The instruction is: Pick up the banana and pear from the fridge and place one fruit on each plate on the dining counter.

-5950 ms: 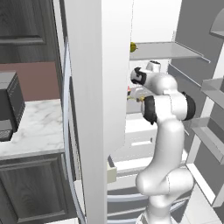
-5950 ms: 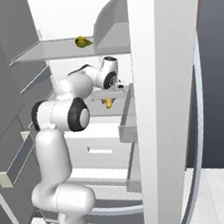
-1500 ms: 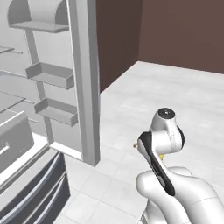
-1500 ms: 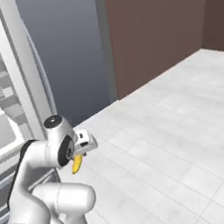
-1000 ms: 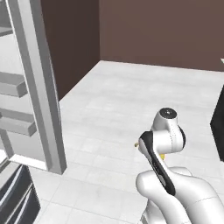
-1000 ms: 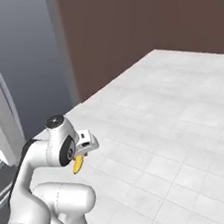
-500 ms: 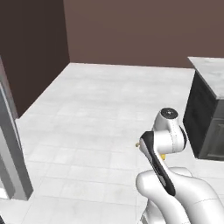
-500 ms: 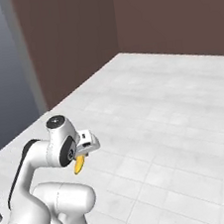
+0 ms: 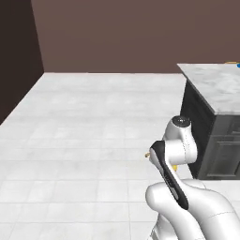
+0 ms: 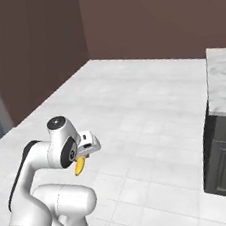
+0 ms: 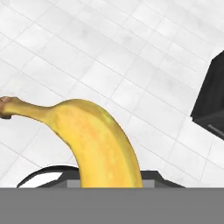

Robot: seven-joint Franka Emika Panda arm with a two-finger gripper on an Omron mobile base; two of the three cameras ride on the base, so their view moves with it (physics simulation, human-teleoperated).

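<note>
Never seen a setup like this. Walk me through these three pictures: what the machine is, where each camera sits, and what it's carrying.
It is a white robot arm on a driving base in a simulated kitchen. Two pictures come from cameras on the base, behind the arm to its left and right. The third looks along the claw itself. The claw grips a yellow banana, seen hanging below it in the right base view. Ahead lies pale tiled floor, and to the right stands a dark-based dining counter with a white marble top.

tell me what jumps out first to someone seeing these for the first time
The bright yellow banana looms large in the hand view, held in the gripper with its stem end sticking out over the white tiled floor. In both base views the marble-topped dining counter on its dark base stands to the right.
</note>
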